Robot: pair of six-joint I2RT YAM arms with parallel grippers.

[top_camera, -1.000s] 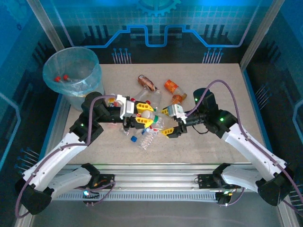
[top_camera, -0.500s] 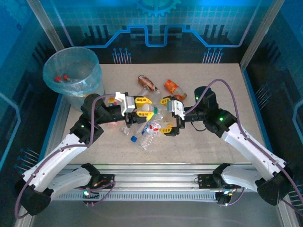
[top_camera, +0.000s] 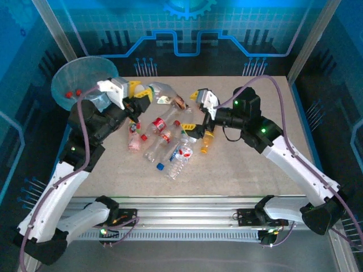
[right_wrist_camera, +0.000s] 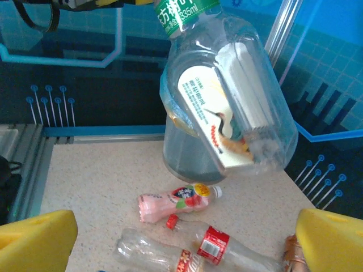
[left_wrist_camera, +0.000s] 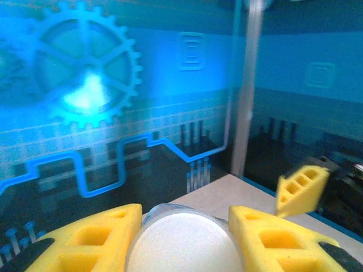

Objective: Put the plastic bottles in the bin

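On table [top_camera: 255, 164], locate bin [top_camera: 85, 62] at far-left corner. Expect loose bottles [top_camera: 164, 133] mid-table to be light, slick, easily crushed; grasp across body. Note clear bottle [right_wrist_camera: 227, 96], clamped by its white end in left gripper [left_wrist_camera: 181, 226], beside bin. Note right gripper [top_camera: 193, 109], spread wide, empty, above them.

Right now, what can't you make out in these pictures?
- Top external: the bin's near wall, behind the left arm.
- Left wrist: the held bottle's body, below the bottom edge; a white rounded end sits between the fingers, cap or base unclear.
- Right wrist: that bottle's top, cut by the top edge.
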